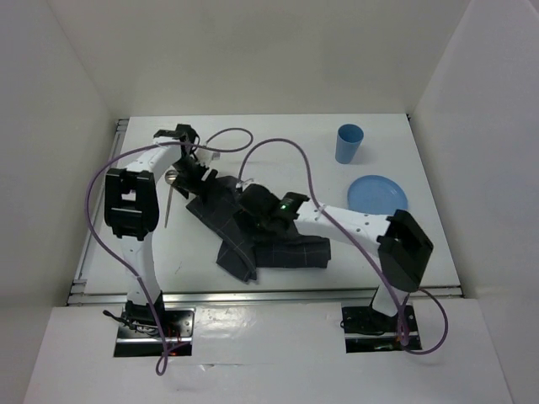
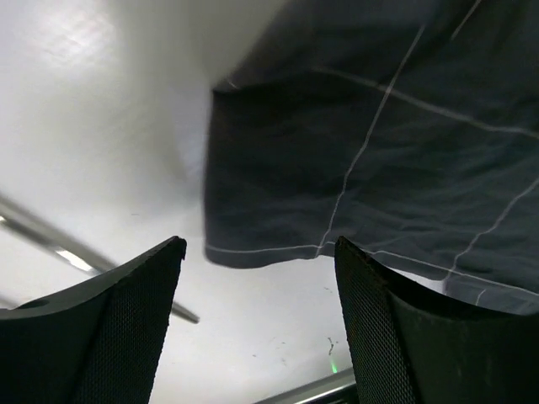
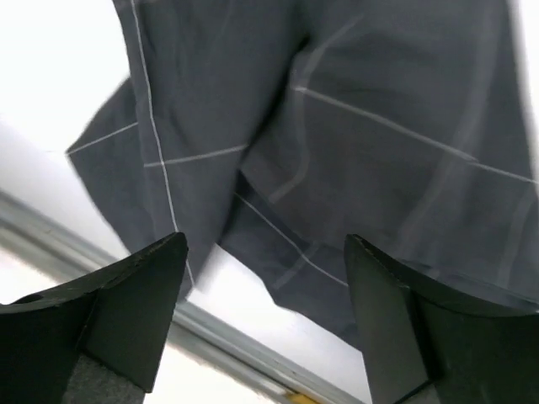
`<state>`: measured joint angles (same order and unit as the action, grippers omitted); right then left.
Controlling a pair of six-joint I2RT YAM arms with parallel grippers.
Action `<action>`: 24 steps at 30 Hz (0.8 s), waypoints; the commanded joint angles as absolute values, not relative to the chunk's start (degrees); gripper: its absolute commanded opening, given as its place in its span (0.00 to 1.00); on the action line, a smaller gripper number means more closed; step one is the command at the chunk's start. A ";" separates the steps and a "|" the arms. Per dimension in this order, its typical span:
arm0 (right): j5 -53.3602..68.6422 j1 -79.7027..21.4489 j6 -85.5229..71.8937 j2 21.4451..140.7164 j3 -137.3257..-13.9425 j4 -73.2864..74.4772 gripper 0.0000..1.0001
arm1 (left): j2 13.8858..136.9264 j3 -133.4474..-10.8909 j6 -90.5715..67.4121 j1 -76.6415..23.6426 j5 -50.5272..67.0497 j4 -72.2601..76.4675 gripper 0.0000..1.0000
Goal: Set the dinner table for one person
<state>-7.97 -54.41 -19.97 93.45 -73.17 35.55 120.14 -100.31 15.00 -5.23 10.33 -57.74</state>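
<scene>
A dark grey checked cloth [image 1: 253, 231] lies crumpled in the middle of the white dinner table [image 1: 278, 139]. My left gripper [image 1: 205, 175] is open at the cloth's far left end; in the left wrist view [image 2: 259, 244] a cloth corner [image 2: 354, 168] hangs just beyond the fingertips, not between them. My right gripper [image 1: 263, 210] is open above the cloth's middle, and the right wrist view [image 3: 265, 240] shows folds of cloth [image 3: 337, 143] ahead of it. A blue cup [image 1: 349, 143] and a blue plate [image 1: 377, 194] sit at the right.
A metal utensil [image 1: 169, 198] lies on the table left of the cloth, and its handle [image 2: 126, 282] crosses the left wrist view. Metal rails run along the near edge [image 1: 269, 293] and the left edge [image 1: 99, 202]. White walls enclose the table.
</scene>
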 commanded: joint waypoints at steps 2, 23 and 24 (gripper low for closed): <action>-19.93 -57.13 -24.50 99.31 -77.69 36.82 0.79 | 120.59 -93.79 15.38 -6.06 9.06 -54.32 0.79; -4.13 -46.59 -26.80 102.32 -69.96 26.54 0.05 | 118.05 -87.71 18.10 -6.06 5.54 -51.15 0.00; -4.13 -44.93 -26.81 101.35 -69.44 27.67 0.00 | 117.08 -87.19 18.63 -6.06 4.67 -51.15 0.00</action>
